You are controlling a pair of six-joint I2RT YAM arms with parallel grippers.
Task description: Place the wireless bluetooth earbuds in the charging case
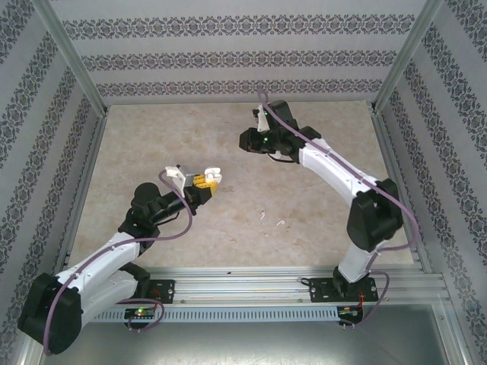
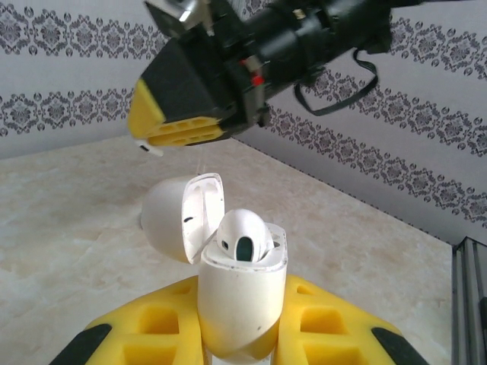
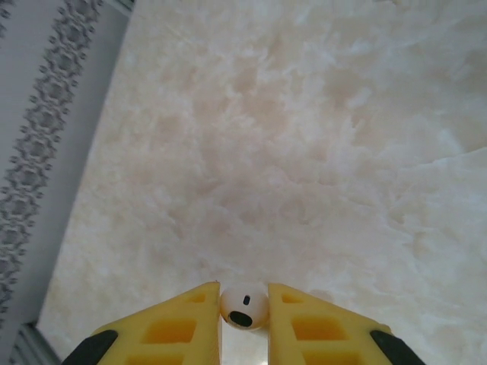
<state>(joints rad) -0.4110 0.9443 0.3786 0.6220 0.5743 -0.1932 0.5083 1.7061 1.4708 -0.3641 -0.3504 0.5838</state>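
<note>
One white earbud is sitting pinched between the yellow fingers of the right gripper, which is clamping it by the bulb, probably so the stem is left free to go into a socket first. That gripper is hovering above and beyond the charging case, not yet over its opening. The left gripper is squeezing the case's body from both sides and presenting it upright, likely to give the other arm a steady target off the table. The case's lid is hanging open to one side, and a second earbud is resting in one socket, leaving the neighbouring one for the incoming piece. Two loose earbuds are lying on the table on the near right side of the case, well apart from it.
</note>
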